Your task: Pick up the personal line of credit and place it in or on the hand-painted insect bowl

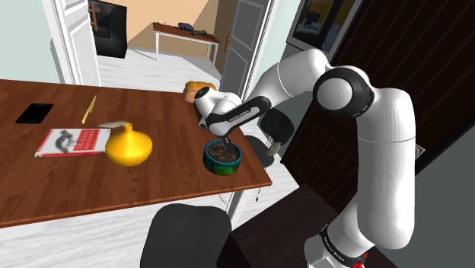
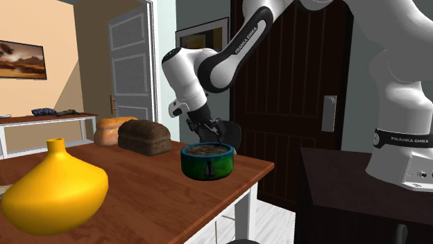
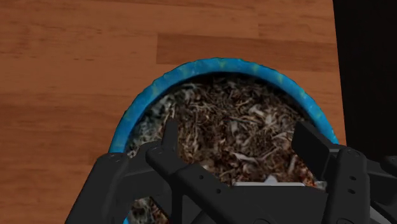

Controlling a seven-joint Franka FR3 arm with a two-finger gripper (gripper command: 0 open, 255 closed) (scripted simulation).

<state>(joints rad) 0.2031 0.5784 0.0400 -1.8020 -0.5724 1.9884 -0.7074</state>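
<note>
The bowl (image 1: 222, 160) has a blue and green painted wall and a brown speckled inside; it stands near the wooden table's corner (image 2: 207, 165). My gripper (image 1: 221, 145) hangs just above its middle, reaching down into its mouth (image 2: 207, 133). In the wrist view the two black fingers stand wide apart over the bowl's inside, so the gripper (image 3: 240, 137) is open. A small pale grey flat card (image 3: 267, 184) lies close under the palm between the fingers, and neither fingertip touches it. The blue rim (image 3: 216, 65) curves just beyond the fingertips.
A yellow vase (image 1: 128, 146) stands on the table towards the shoulder view's left of the bowl, with a red and white book (image 1: 72, 141), a yellow pencil (image 1: 89, 109) and a black phone (image 1: 35, 113) farther on. Two bread loaves (image 2: 144, 136) lie behind the bowl. A dark chair (image 1: 186, 236) is at the table's near edge.
</note>
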